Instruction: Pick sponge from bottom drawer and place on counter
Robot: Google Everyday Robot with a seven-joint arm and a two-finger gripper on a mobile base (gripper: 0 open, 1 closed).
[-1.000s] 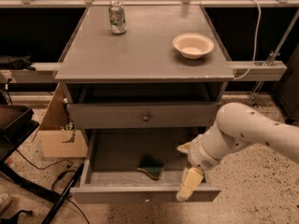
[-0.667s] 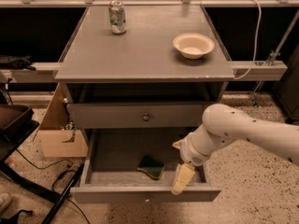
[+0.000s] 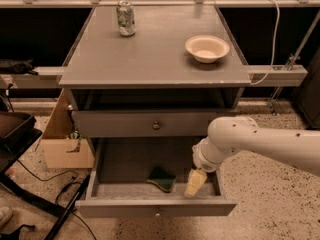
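Counter (image 3: pixel 150 59): holding no sponge (image 3: pixel 161 178) yet.
Bottom drawer (image 3: pixel 155 207): standing pulled open.
Gripper (image 3: pixel 195 183): hanging inside drawer, just right of sponge, apart; clasp open.
Sponge: lying on drawer floor, ungrasped.
Remaining: grasping, lifting, placing.

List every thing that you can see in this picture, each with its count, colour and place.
flat grey counter: one, grey, top of the drawer cabinet.
metal drink can: one, silvery and green, standing at the counter's back left.
round shallow bowl: one, cream, on the counter's right side.
upper grey drawer: one, grey, shut, under the counter.
bottom drawer: one, grey, pulled open, below the upper drawer.
small rectangular sponge: one, dark green over yellow, inside the bottom drawer.
cardboard box: one, brown, on the floor left of the cabinet.
robot arm: one, white, extends in from the right.
gripper: one, pale yellow, inside the bottom drawer, right of the sponge.
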